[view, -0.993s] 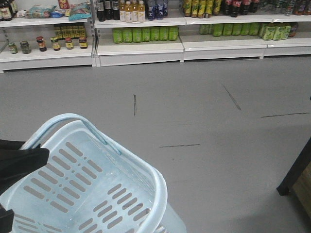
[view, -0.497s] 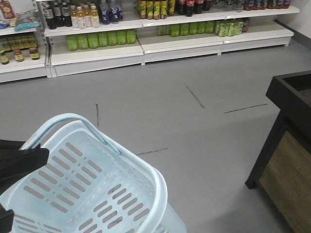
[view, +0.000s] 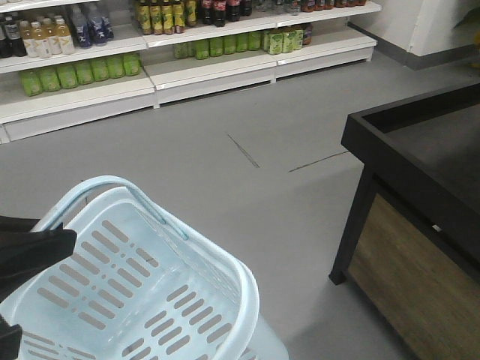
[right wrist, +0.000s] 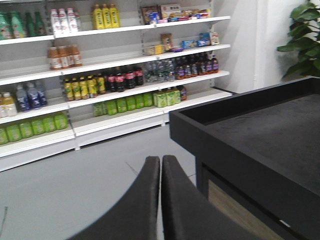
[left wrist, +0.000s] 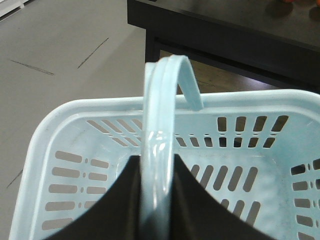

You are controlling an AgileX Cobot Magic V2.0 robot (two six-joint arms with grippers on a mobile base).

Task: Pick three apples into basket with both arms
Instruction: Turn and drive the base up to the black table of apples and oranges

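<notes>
Nearest, the left gripper [left wrist: 158,172] pinches the basket [view: 246,296] by one loop handle [left wrist: 161,100], a dark finger on either side of the pale blue band. The basket hangs low at the left of the front view, and no fruit shows through its slots. I judge it light and stiff, though the smooth handle is hinged, so the tub could swing or tilt as weight lands in it (a grip at the top of the loop, not on its side as here, looks the steadiest).

The right gripper [right wrist: 161,162] has its two fingers pressed together with nothing between them.

No apples can be made out. The left wrist view shows dim round shapes at the far edge of the table top, too blurred to name. Apples should be firm, smooth and prone to rolling or bruising, so they are best taken across the widest part and set down, not dropped.

Just beside the basket, to the right, stands a black display table [view: 420,142] with a raised rim, which the arm would have to reach over. Grey floor [view: 225,180] lies beyond. Farther off are shelves [view: 217,71] lined with bottles [view: 157,15], and a plant [right wrist: 305,30] in the far corner.
</notes>
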